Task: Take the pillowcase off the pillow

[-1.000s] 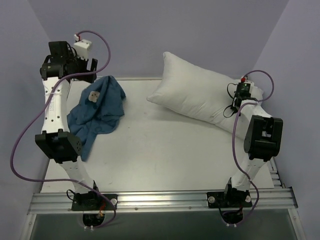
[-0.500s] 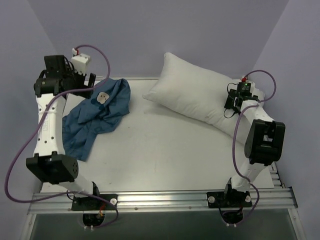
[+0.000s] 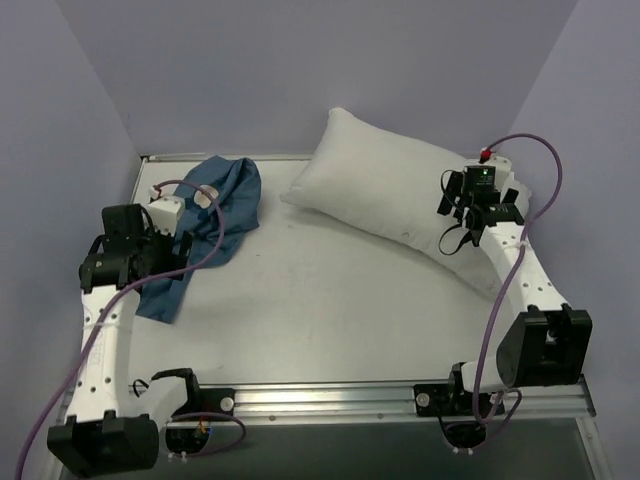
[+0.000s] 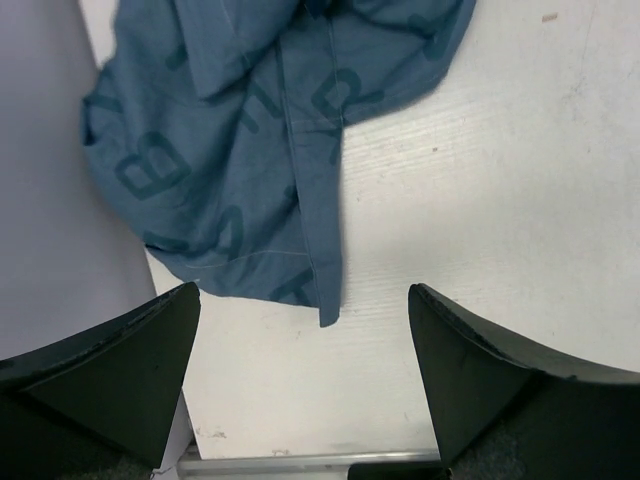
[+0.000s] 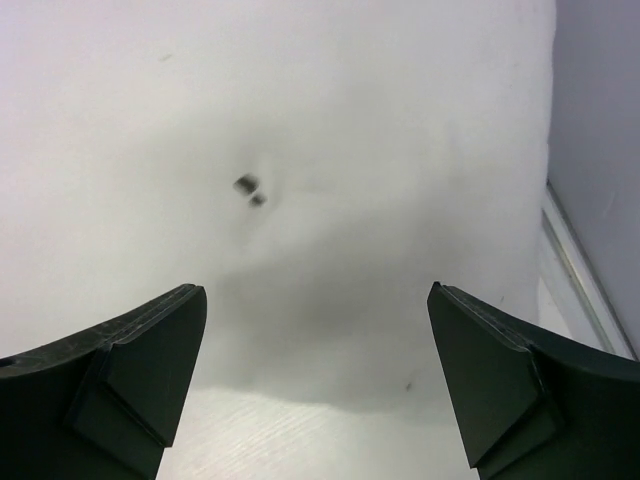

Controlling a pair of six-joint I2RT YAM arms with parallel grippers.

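At the near edge, a silver aluminium rail (image 3: 330, 398) carries both arm bases. Beyond it, on the scuffed white tabletop (image 3: 330, 300), I read my left gripper (image 4: 303, 290) as spread wide and empty, hovering above the hem of the crumpled blue fabric pillowcase (image 3: 215, 200). It lies at the far left, apart from the pillow, and one darker printed "B" is legible. My right gripper (image 5: 316, 288), likewise spread and empty, hangs over the plump white rectangular pillow (image 3: 390, 195) at the far right. Plain lavender walls (image 3: 300, 60) enclose the table.

Pillowcase (image 3: 232, 200) on the far left of the table (image 3: 330, 300), pillow (image 3: 380, 190) well apart on its far right.
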